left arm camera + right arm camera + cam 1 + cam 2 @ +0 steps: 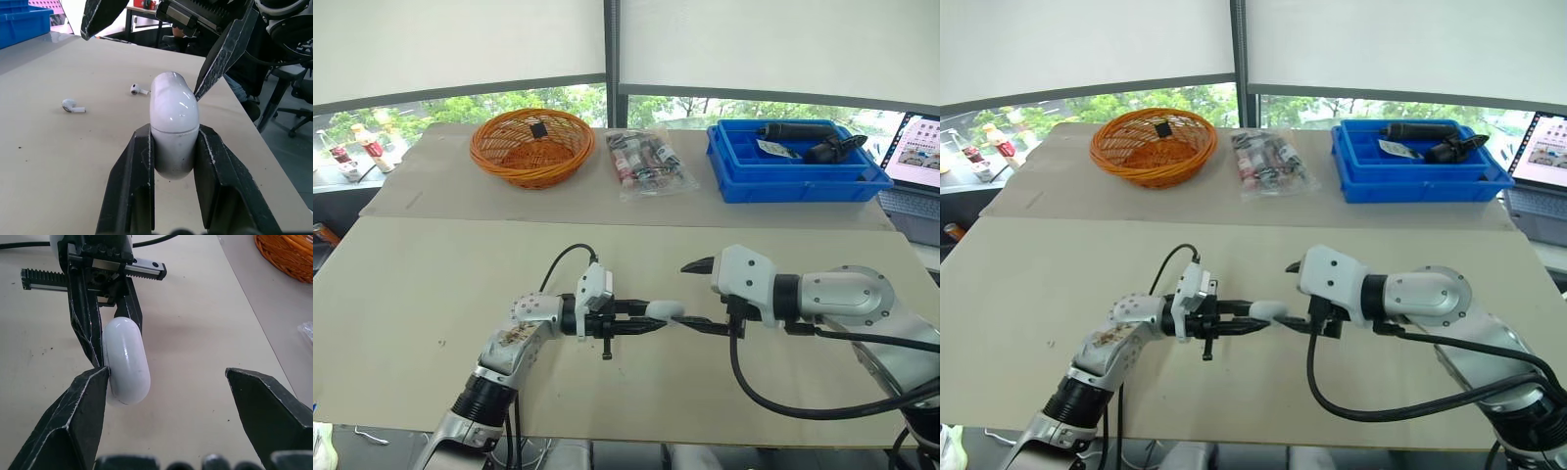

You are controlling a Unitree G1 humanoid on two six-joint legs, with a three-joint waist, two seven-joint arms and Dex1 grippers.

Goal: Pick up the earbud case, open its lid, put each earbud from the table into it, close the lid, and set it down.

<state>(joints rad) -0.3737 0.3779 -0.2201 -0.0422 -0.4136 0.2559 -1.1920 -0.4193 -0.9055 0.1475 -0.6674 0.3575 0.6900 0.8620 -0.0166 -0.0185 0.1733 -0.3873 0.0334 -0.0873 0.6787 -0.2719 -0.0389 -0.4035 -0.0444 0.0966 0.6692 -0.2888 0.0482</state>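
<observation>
While left claw [173,134] grips one case [173,110], two earbuds [73,106]

One earbud case [664,311], white. Two earbuds [73,106], the second earbud [138,89] near the first, both loose on the single worktop [431,284]. Two grippers, the left gripper [646,321] and the right gripper [698,294], each with two black fingers. One orange basket [530,179] in the upper left of the frame, holding one small black item [537,128]. One clear bag [648,162] at upper centre; its contents are too small to count. One blue tray [793,186] at upper right, carrying two dark tools [798,129] and one pale tag [771,148]. One laptop [913,157] at the right edge.
</observation>
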